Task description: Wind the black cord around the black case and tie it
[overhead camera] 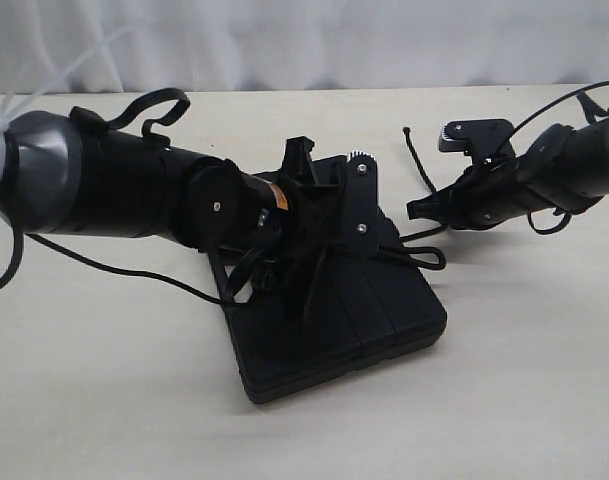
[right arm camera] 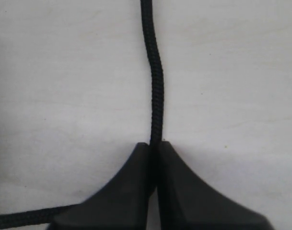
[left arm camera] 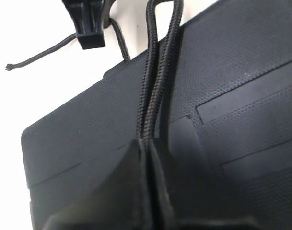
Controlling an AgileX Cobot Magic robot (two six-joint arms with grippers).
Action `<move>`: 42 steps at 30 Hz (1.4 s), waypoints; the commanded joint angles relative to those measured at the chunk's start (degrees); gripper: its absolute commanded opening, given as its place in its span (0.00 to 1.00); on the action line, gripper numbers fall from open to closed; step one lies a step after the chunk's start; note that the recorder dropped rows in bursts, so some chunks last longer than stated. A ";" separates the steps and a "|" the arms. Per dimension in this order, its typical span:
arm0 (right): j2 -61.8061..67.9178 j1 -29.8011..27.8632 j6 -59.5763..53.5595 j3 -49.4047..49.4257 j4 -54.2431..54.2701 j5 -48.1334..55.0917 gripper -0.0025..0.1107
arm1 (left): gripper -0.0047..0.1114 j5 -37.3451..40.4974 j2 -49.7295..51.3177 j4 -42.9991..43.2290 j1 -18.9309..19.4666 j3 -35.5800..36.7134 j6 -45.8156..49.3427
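Observation:
The black case (overhead camera: 384, 320) lies flat in the middle of the table. My left gripper (overhead camera: 369, 235) reaches over its far part and is shut on two strands of the black cord (left arm camera: 157, 72), pinched side by side just above the lid (left arm camera: 241, 57). Those strands run on toward my right gripper (overhead camera: 416, 210), which hovers beside the case's right edge. The right gripper (right arm camera: 155, 143) is shut on a single strand of the cord (right arm camera: 157, 72) over the bare table. A free end of the cord (overhead camera: 420, 165) sticks up beyond it, ending in a small knotted tip (left arm camera: 9, 67).
The pale table (overhead camera: 524, 380) surrounds the case on all sides. A loop of cord (overhead camera: 429, 258) lies at the case's right edge. Robot cables (overhead camera: 154, 105) arch over the left arm, and a white curtain (overhead camera: 304, 40) closes off the back.

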 commanded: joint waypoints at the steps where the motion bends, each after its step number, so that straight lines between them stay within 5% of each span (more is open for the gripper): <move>1: 1.85 -0.62 -0.82 1.24 -0.59 0.90 0.06 | 0.06 0.54 0.01 -0.41 -0.16 -0.33 -1.91; 9: 1.85 -0.62 -0.82 1.24 -0.59 1.31 0.06 | 0.36 -0.25 0.04 -0.19 -0.16 -0.33 -1.58; 24: 1.85 -0.62 -0.82 1.24 -0.59 1.58 0.06 | 0.35 -6.52 2.94 -0.19 -0.16 -0.33 -1.58; 32: 1.85 -0.62 -0.92 1.24 -0.59 1.70 0.06 | 0.04 -4.56 2.94 -0.19 -0.16 -0.33 -1.58; 35: 1.85 -0.62 -1.02 1.24 -0.59 1.86 0.06 | 0.07 -4.33 2.94 -0.36 -0.16 -0.33 -1.58; 42: 1.85 -0.62 -1.02 1.24 -0.59 1.86 0.06 | 0.32 -3.54 2.94 -0.54 -0.16 -0.33 -1.58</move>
